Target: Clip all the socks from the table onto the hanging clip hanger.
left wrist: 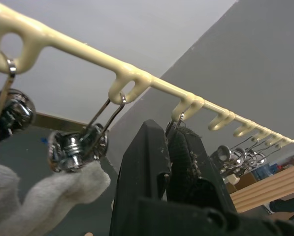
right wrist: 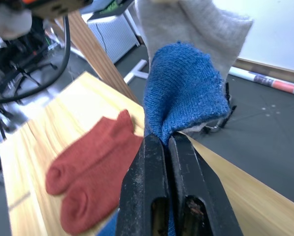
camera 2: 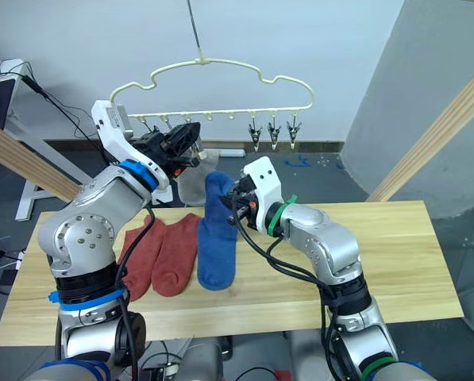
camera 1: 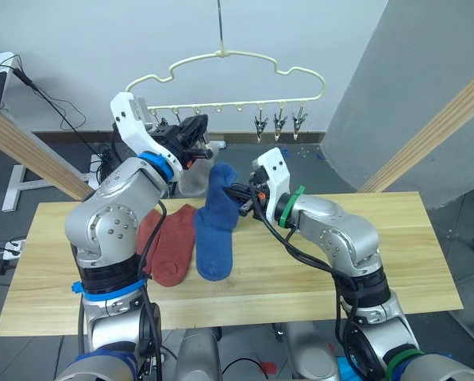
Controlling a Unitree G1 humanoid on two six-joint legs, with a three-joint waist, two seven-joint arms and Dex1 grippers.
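Right wrist view: ribbed-knit blue sock (right wrist: pixel 186 93)

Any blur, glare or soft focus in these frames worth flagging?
Left wrist view: the clip and grey sock up close look soft, with bright glints on the metal. Right wrist view: motion blur smears the cables and table edge, while the blue sock stays crisp. Head views: even lighting, no glare.

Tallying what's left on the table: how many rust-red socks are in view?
2. Both rust-red socks lie side by side on the table, just to the robot's left of the blue sock. Others might be hidden behind the arms.
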